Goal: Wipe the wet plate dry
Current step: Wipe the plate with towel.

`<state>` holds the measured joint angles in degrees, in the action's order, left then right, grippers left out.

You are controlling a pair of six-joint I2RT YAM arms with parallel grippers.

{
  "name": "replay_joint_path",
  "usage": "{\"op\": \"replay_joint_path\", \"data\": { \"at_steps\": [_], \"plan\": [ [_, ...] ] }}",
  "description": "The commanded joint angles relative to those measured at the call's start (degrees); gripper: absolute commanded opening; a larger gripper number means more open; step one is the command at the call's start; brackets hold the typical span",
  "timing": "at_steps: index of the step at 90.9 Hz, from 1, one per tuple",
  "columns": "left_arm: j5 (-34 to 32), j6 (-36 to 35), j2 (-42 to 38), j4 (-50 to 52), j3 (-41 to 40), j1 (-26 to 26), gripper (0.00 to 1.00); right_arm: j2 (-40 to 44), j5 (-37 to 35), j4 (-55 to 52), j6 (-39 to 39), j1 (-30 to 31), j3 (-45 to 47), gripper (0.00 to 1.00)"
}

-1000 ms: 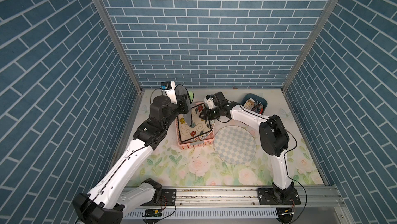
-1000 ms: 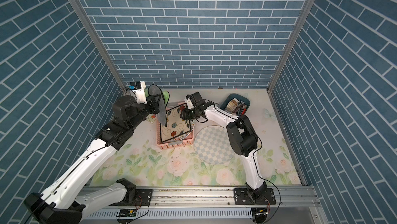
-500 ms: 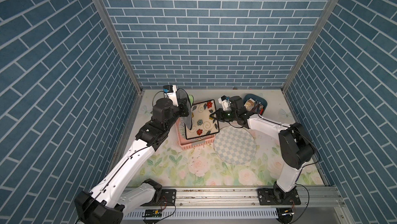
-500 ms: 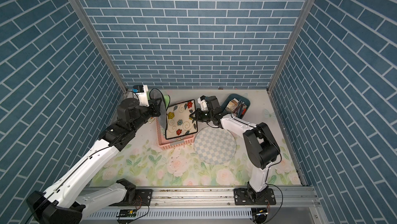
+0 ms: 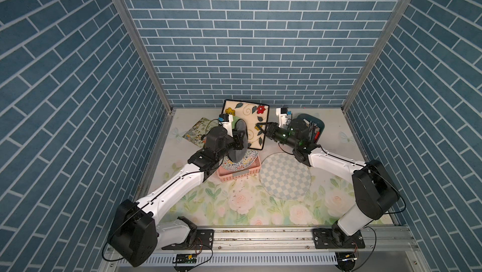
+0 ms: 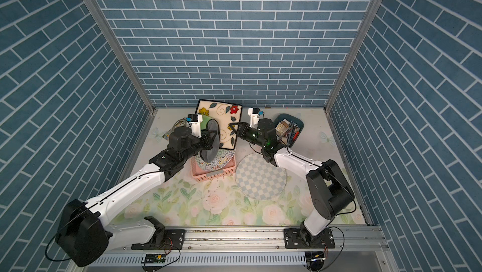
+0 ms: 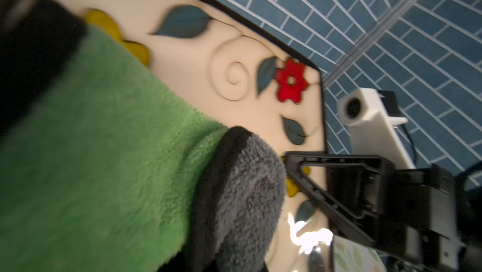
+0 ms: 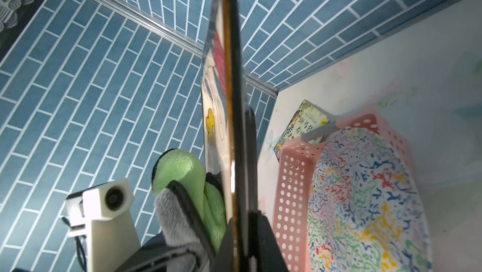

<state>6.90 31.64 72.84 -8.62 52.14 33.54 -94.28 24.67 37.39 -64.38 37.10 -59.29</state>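
The plate [image 5: 245, 123] [image 6: 220, 124] is square and cream, with a dark rim and painted flowers. It stands upright in the air at the back of the table. My right gripper [image 5: 261, 127] [image 6: 233, 126] [image 8: 241, 242] is shut on the plate's right edge, and the right wrist view shows the plate [image 8: 229, 88] edge-on. My left gripper [image 5: 240, 137] [image 6: 211, 137] is shut on a round green and grey cloth [image 5: 236, 142] [image 7: 104, 153] [image 8: 182, 171]. The cloth sits against the lower left of the plate's painted face [image 7: 208, 49] and hides my left jaws.
A pink basket [image 5: 241, 175] [image 8: 292, 179] below the plate holds a round plate with coloured squiggles [image 8: 365, 192]. A checked round mat [image 5: 285, 176] lies to its right. A blue tray of pens [image 5: 317, 127] sits at the back right and a book [image 5: 197, 132] at the back left.
My right gripper closed on the plate, lifted it out of the basket and carried it up towards the back wall. My left arm came down with the cloth.
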Motion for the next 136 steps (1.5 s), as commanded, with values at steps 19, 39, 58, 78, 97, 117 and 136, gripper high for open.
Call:
{"op": "replay_joint_path", "data": {
  "at_steps": [19,39,58,78,97,117,136],
  "plan": [
    [-5.8,2.1,-4.4,1.9,-2.9,-7.4,0.0,10.6,2.0,26.5,-13.4,-4.2,1.0,0.0],
    [-4.0,1.8,4.4,0.2,2.9,1.5,0.0,7.7,6.1,27.1,-10.0,1.9,-4.3,0.0],
    [-6.3,2.8,1.6,4.3,5.2,-10.7,0.0,14.7,7.7,19.1,-1.1,2.3,0.0,0.0],
    [-2.0,-2.4,12.9,5.4,13.8,0.3,0.0,13.8,13.4,16.2,6.2,6.7,-2.8,0.0],
    [-0.2,2.5,7.7,-0.6,9.0,-7.7,0.0,22.0,6.8,15.1,6.2,2.4,3.6,0.0],
    [-1.7,-4.5,15.3,3.7,13.8,6.1,0.0,21.1,7.6,14.9,6.9,3.4,2.3,0.0],
    [0.3,-1.9,8.7,1.9,9.7,1.7,0.0,26.0,4.7,15.4,5.0,-1.6,4.3,0.0]
  ]
}}
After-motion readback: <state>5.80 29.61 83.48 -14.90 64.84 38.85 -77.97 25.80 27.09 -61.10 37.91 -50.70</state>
